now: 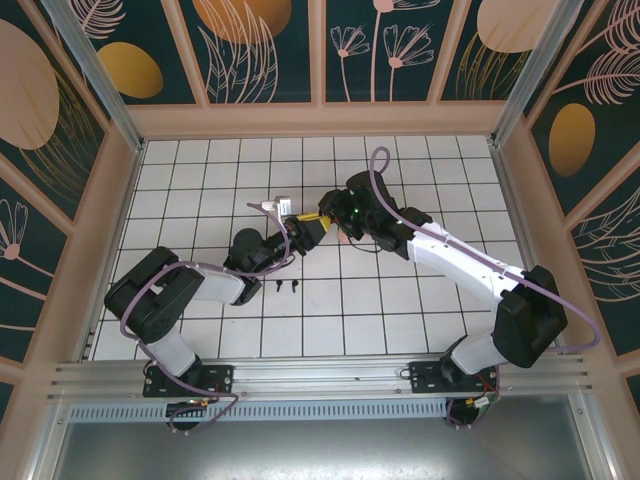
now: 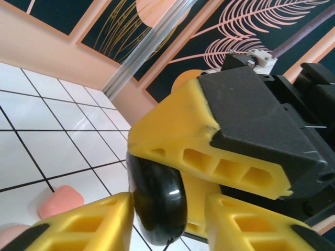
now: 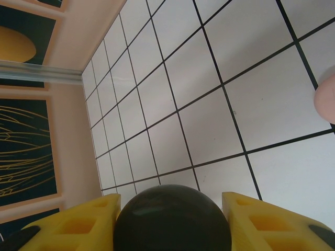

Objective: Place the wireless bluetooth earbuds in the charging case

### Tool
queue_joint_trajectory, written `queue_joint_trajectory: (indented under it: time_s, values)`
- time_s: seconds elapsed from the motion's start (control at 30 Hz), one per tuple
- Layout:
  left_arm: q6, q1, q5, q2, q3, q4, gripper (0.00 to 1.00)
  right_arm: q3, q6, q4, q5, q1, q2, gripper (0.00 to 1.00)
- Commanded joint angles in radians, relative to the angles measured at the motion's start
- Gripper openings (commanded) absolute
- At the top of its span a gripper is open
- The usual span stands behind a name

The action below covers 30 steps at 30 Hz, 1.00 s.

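Observation:
A glossy black charging case (image 2: 157, 201) hangs above the tiled table, pinched by my right gripper (image 3: 172, 225), whose yellow fingers (image 3: 78, 225) press on both its sides. My left gripper (image 2: 167, 219) stands around the same case. Its left finger touches the case, while a gap shows between the case and its other finger. In the top view the two grippers meet at the table's middle, left gripper (image 1: 291, 236) (image 1: 309, 228) against right gripper. Two black earbuds (image 1: 285, 287) lie on a tile just in front of them.
A coral-pink rounded piece (image 2: 60, 201) lies on the tiles below the case, with a pale pink one (image 2: 10, 235) beside it. Another pale pink shape (image 3: 325, 99) shows at the right wrist view's edge. Peach walls enclose the table (image 1: 200, 180).

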<state>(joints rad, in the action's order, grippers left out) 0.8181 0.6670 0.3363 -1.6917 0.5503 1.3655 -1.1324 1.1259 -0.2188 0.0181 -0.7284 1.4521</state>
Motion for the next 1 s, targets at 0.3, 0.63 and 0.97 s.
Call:
queue_joint_trajectory:
  time_s: [0.3, 0.63, 0.97]
  values:
    - [0.011, 0.006, -0.003, -0.016, 0.046, 0.081, 0.39, -0.017, 0.012, 0.032, -0.012, -0.011, -0.018, 0.36]
    - [0.016, 0.011, -0.005, -0.054, 0.047, 0.087, 0.27, -0.015, 0.017, 0.036, -0.01, -0.014, -0.02, 0.36]
    - [0.028, 0.013, -0.012, -0.057, 0.05, 0.096, 0.0, -0.014, 0.025, 0.045, -0.014, -0.017, -0.034, 0.52]
